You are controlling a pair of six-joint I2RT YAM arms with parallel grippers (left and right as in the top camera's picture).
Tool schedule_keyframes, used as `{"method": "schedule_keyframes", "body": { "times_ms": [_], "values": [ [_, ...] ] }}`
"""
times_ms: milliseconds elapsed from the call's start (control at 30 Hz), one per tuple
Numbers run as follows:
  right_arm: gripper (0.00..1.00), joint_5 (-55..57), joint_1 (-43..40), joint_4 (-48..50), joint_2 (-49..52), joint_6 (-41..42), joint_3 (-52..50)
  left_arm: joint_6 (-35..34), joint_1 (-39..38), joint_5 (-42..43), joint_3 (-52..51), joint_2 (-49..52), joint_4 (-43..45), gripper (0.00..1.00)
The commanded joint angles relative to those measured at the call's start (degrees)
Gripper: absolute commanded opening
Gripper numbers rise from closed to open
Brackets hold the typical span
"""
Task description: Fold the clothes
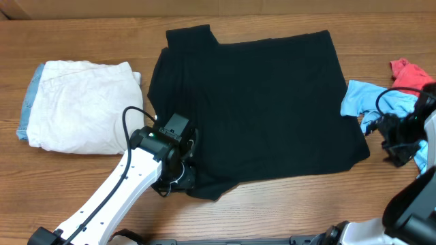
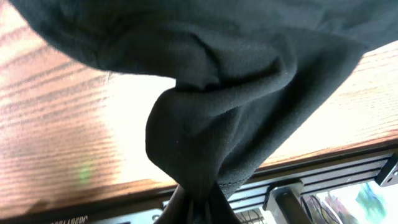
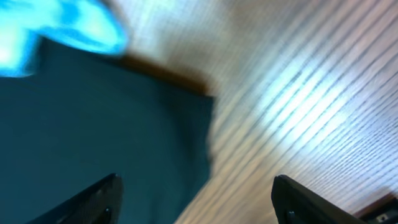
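The black T-shirt (image 1: 259,102) lies spread on the wooden table in the overhead view. My left gripper (image 1: 178,178) is shut on its near left corner; in the left wrist view the black fabric (image 2: 236,106) bunches into the jaws (image 2: 199,208) and lifts off the table. My right gripper (image 1: 394,144) is open and empty by the shirt's right edge; the right wrist view shows its two fingertips (image 3: 196,199) wide apart above the shirt's corner (image 3: 93,124) and bare wood.
A folded cream garment (image 1: 78,105) over a light blue one lies at the left. A light blue garment (image 1: 371,99) and a red one (image 1: 409,73) lie at the right. The table's front edge (image 2: 323,155) shows near the left gripper.
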Motion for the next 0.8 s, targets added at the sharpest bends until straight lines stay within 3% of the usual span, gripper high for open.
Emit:
{"method": "schedule_keyframes", "body": {
  "times_ms": [0, 367, 467, 500, 533, 667, 767],
  "values": [
    [0.79, 0.17, -1.77, 4.04, 2.69, 0.94, -5.33, 0.33, 0.33, -0.85, 0.68, -0.09, 1.07, 0.04],
    [0.79, -6.16, -1.31, 19.91, 2.80, 2.21, -15.96, 0.42, 0.33, -0.66, 0.68, -0.09, 1.73, 0.05],
    [0.54, -8.50, -0.83, 21.66, 2.73, 1.49, -15.93, 0.42, 0.33, -0.68, 0.68, -0.09, 1.75, 0.05],
    [0.31, -9.40, -0.83, 21.90, 2.69, 0.17, -15.76, 0.42, 0.33, -0.66, 0.68, -0.09, 1.73, 0.05],
    [0.20, -9.20, -0.83, 21.29, 2.38, -0.61, -15.17, 0.42, 0.31, -0.59, 0.68, -0.09, 1.73, 0.05],
    [0.04, -5.40, -1.81, 14.84, -1.27, -0.59, -9.46, -0.87, 0.33, -0.22, 0.70, -0.11, 0.98, 0.04],
    [0.04, -3.58, -1.73, 9.42, -5.31, -0.55, -4.26, -4.04, 0.31, -0.17, 0.70, -0.35, 0.63, 0.04]
  ]
}}
